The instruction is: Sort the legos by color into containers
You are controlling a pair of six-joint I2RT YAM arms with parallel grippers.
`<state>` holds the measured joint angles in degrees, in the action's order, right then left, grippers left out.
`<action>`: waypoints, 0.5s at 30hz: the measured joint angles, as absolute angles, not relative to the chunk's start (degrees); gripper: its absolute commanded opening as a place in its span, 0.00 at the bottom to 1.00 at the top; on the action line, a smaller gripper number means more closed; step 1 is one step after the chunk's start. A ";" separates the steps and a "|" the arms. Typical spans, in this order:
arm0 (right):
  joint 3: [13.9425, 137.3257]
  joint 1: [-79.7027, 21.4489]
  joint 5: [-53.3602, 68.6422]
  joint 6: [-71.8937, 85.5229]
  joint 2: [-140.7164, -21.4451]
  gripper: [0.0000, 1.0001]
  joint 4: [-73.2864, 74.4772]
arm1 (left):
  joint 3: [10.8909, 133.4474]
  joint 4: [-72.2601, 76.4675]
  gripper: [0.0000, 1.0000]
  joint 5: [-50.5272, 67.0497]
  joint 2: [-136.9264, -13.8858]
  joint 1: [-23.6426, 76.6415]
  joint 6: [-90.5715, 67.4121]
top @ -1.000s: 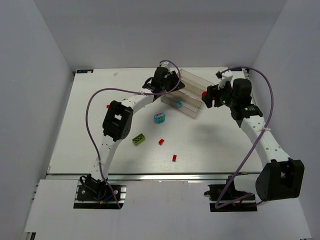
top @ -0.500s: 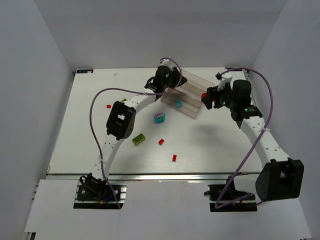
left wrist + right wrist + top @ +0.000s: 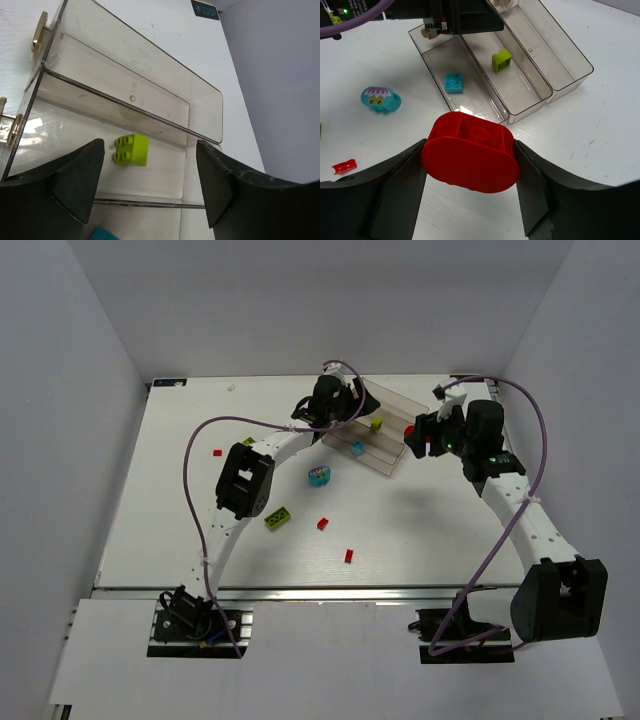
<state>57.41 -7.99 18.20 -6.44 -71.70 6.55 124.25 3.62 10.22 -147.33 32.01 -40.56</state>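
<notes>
My left gripper hangs open over the clear tray of containers. Below its jaws a lime green lego lies loose in the middle compartment. A cyan lego rests in the compartment nearest the table's centre. My right gripper is shut on a rounded red lego, held above the table just off the tray's right end. A lime lego and small red legos lie on the table.
A cyan piece with magenta on top sits on the table in front of the tray. Another small red piece lies far left. The left arm's purple cable loops over the left half of the table.
The left gripper has opened and the lime green lego now lies in the tray's middle compartment. The right arm has barely moved and still holds the red lego.
</notes>
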 measured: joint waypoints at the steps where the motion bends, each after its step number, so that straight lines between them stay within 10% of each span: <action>1: 57.41 -7.94 18.20 -6.44 -71.72 0.00 6.46 | 124.25 3.53 0.83 10.46 -147.30 32.01 -40.49; 6: 59.22 -7.94 18.13 -5.67 -74.76 0.00 6.28 | 120.66 2.98 0.62 11.40 -143.96 31.99 -39.75; 7: 60.49 -7.92 17.89 -5.04 -76.58 0.00 6.24 | 117.99 2.46 0.31 11.29 -141.43 31.99 -39.53; 9: 66.13 -7.88 16.75 -3.03 -82.28 0.00 7.90 | 110.76 1.89 0.00 10.66 -134.78 31.68 -38.89; 13: 83.53 -7.86 13.08 2.59 -97.86 0.00 11.44 | 91.18 1.54 0.02 8.27 -113.49 31.24 -35.33; 15: 92.31 -7.88 10.85 5.61 -105.56 0.00 13.13 | 83.05 1.30 0.42 7.11 -102.06 30.87 -32.71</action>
